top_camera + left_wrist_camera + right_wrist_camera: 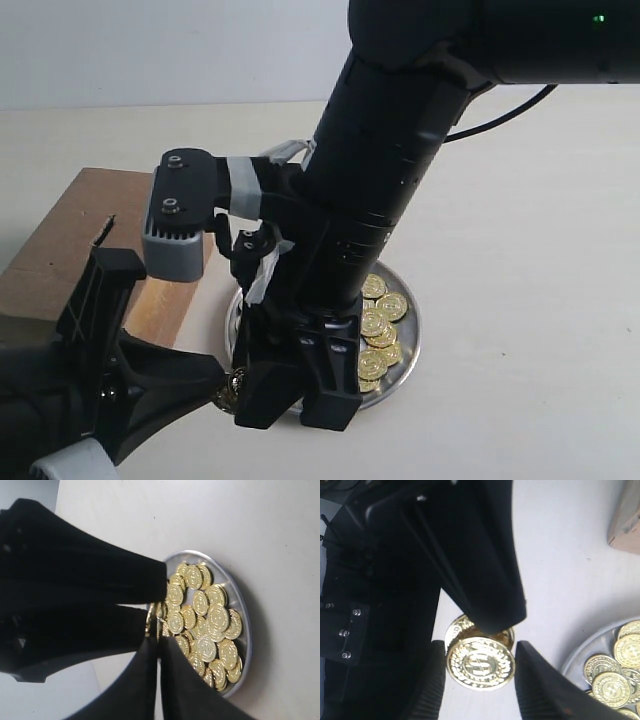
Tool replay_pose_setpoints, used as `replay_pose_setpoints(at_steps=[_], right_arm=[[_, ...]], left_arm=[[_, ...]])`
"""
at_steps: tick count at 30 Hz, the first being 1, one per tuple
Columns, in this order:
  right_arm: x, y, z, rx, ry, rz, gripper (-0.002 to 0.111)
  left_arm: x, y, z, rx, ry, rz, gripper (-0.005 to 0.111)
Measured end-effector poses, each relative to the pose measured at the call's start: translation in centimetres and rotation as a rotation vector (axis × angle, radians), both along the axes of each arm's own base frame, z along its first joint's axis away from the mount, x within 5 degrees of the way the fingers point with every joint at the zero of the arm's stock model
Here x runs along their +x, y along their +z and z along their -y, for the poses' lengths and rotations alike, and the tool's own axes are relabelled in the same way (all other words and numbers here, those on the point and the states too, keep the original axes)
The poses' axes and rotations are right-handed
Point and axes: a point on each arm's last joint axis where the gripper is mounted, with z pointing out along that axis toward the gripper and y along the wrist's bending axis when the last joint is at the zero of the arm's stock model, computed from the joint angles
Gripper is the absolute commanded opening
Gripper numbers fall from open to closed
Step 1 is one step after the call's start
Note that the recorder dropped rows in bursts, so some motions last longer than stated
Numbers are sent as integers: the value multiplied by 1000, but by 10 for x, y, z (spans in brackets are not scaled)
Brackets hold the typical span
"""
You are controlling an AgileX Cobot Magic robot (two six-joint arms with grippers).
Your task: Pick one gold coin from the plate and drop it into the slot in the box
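Note:
The silver plate [412, 345] [246, 630] holds several gold coins [380, 325] [210, 620]. My left gripper [159, 641] [228, 388] is shut on a gold coin [480, 663] [236, 385], held just off the plate's rim above the table. A second coin [460, 628] seems to sit right behind it. My right gripper [480, 651] [297, 400] is open, with one finger close on either side of that coin. The brown box [70, 240] [626, 525] lies at the left, and its dark slot [106, 229] is uncovered.
The right arm's thick black body [390, 170] leans over the plate and hides its left half. The left arm [110, 370] fills the lower left corner beside the box. Pale bare tabletop [540, 300] spreads to the right of the plate.

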Motion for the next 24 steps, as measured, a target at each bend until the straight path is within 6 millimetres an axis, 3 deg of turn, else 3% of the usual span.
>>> replay_pose_setpoints(at_steps=[8, 14, 20, 23, 24], right_arm=[[1, 0, 2, -16, 11, 25, 39], [12, 16, 16, 3, -63, 113, 39], [42, 12, 25, -18, -242, 262, 39], [57, -2, 21, -40, -332, 309, 39], [65, -13, 17, -46, -384, 321, 39]], left_arm=[[-2, -2, -1, 20, -12, -20, 0], [12, -7, -12, 32, 90, -37, 0], [43, -4, -35, -64, 395, -104, 0], [63, 8, -48, -181, 592, -154, 0], [78, 16, -59, -282, 744, -220, 0]])
